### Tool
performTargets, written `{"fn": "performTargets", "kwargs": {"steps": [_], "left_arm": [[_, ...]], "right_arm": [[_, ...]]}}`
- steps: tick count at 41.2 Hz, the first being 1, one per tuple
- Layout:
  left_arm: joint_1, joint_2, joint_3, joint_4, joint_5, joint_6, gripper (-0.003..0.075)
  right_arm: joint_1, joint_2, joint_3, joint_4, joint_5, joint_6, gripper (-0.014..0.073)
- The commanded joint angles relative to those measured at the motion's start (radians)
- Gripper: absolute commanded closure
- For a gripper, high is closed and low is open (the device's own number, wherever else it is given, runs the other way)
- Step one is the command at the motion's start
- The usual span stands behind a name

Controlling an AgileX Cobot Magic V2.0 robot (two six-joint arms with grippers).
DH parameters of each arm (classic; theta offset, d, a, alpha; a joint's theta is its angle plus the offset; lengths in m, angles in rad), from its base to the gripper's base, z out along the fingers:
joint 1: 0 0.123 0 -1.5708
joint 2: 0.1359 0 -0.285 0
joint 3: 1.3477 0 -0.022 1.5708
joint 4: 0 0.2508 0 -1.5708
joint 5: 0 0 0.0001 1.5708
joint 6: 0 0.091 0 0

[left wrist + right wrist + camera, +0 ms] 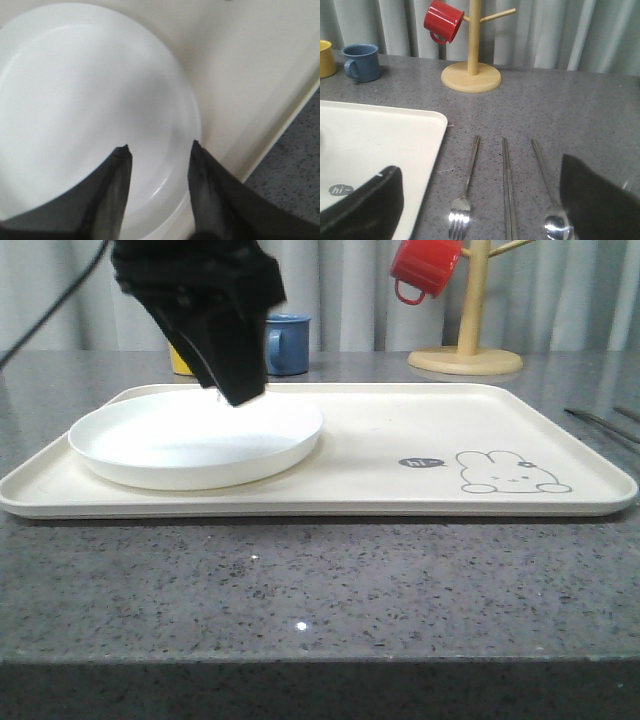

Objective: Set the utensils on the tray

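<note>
The white plate (195, 445) lies on the left part of the cream tray (400, 475). My left gripper (240, 392) hangs over the plate's near rim. In the left wrist view that gripper (160, 147) is open, with the plate (75, 100) and its rim showing in the gap and nothing held. On the grey table right of the tray (380, 135) lie the fork (462, 210), the chopsticks (507, 190) and the spoon (552, 220), side by side. My right gripper (477, 167) stands wide open above them, empty.
A wooden mug stand (465, 360) with a red mug (425, 268) stands behind the tray at the right. A blue mug (288, 343) and a yellow mug (180, 362) sit behind the left gripper. Thin utensil handles (600, 422) show at the far right.
</note>
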Motion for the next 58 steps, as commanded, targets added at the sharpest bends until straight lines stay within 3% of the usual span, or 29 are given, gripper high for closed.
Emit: {"fn": "performTargets", "kwargs": {"steps": [1,10,21,32,37,47,58], "left_arm": [[0.076,-0.112,-0.012,0.003,-0.027,-0.014,0.0547],[0.34,-0.265,0.069,-0.041,-0.041,-0.019,0.0741],[0.567,-0.476,0.325,-0.134,-0.219,-0.019,0.0738],[0.583,-0.807,0.696,-0.192,-0.563,-0.019,0.0738],[0.583,-0.976,0.837,-0.195,-0.656,-0.019,0.0738],[0.583,-1.263,0.983,-0.196,-0.675,-0.019,0.0738],[0.583,-1.333,0.997,-0.196,-0.676,-0.019,0.0738]], "right_arm": [[-0.005,0.012,-0.035,0.003,-0.073,-0.006,-0.0062],[-0.005,0.012,-0.035,0.003,-0.073,-0.006,-0.0062],[-0.005,0.012,-0.035,0.003,-0.073,-0.006,-0.0062],[-0.005,0.012,-0.035,0.003,-0.073,-0.006,-0.0062],[-0.005,0.012,-0.035,0.003,-0.073,-0.006,-0.0062],[-0.005,0.012,-0.035,0.003,-0.073,-0.006,-0.0062],[-0.005,0.012,-0.035,0.003,-0.073,-0.006,-0.0062]]}}
